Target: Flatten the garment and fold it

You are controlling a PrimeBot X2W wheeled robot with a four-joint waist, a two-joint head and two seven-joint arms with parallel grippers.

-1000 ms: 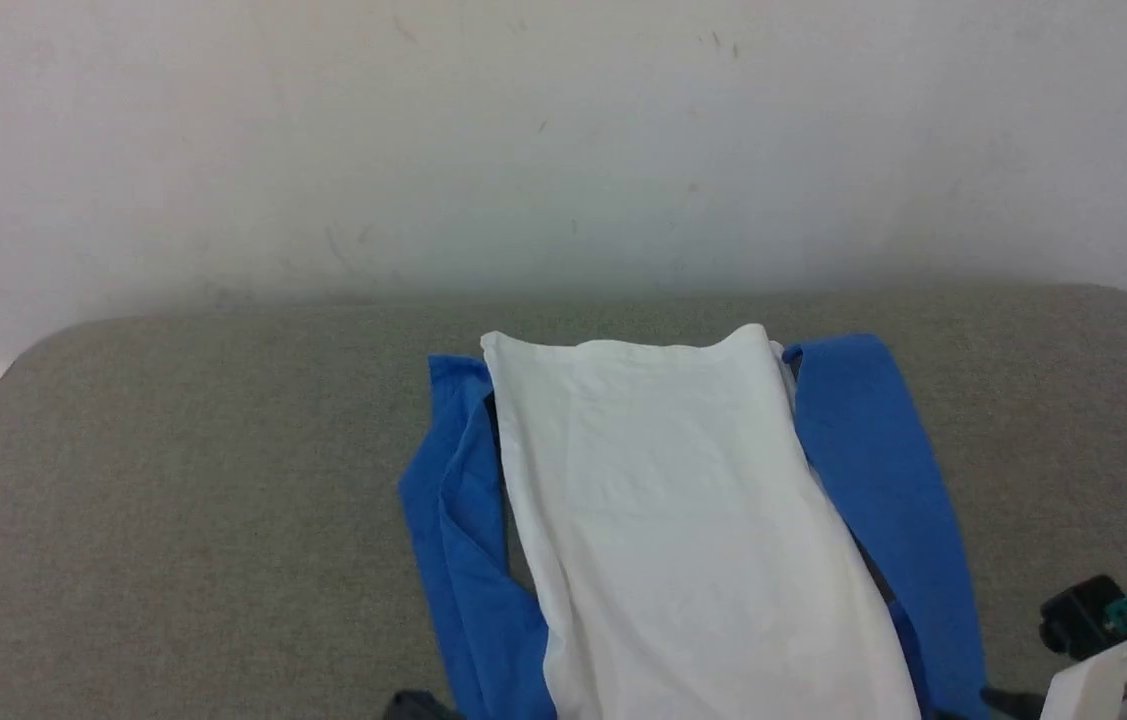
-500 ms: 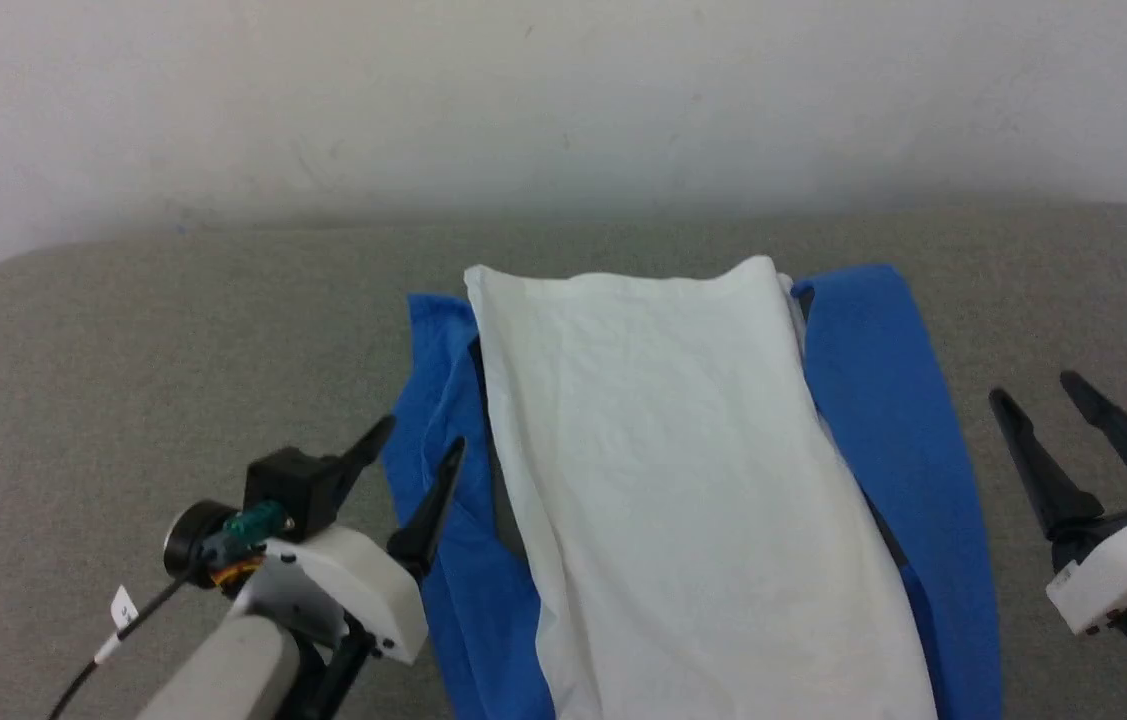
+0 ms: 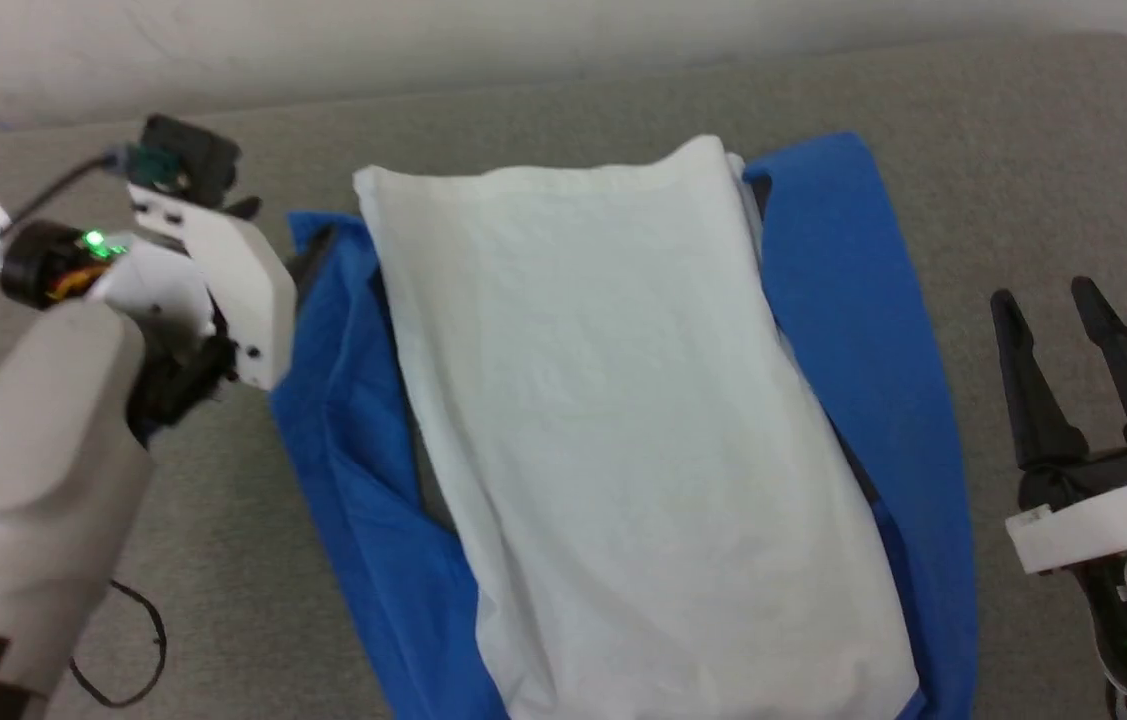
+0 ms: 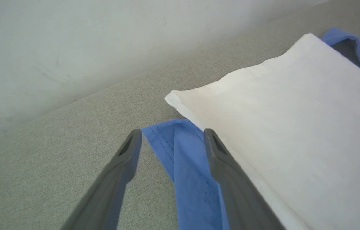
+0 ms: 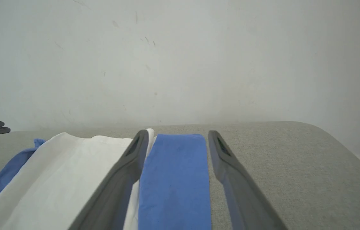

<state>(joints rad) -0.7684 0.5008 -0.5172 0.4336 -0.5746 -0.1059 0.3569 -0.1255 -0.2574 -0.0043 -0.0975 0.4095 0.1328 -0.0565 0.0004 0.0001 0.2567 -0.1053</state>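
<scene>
Soft, even light, no glare. Faint shadows under folds of the garment (image 3: 623, 400) beside the left gripper (image 4: 172, 133); its finger bases blur, the wall (image 4: 71, 48) beyond hazy.

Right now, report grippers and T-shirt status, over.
Left gripper open at far corner of left sleeve. Right gripper open, empty, beside right sleeve. T-shirt lying on grey surface. No obstruction seen.

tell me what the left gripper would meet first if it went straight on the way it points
Probably the blue sleeve of the T-shirt, whose cuff lies between the open fingers of the left gripper. Height above it is unclear; if the tips clear it, the grey surface comes next.
</scene>
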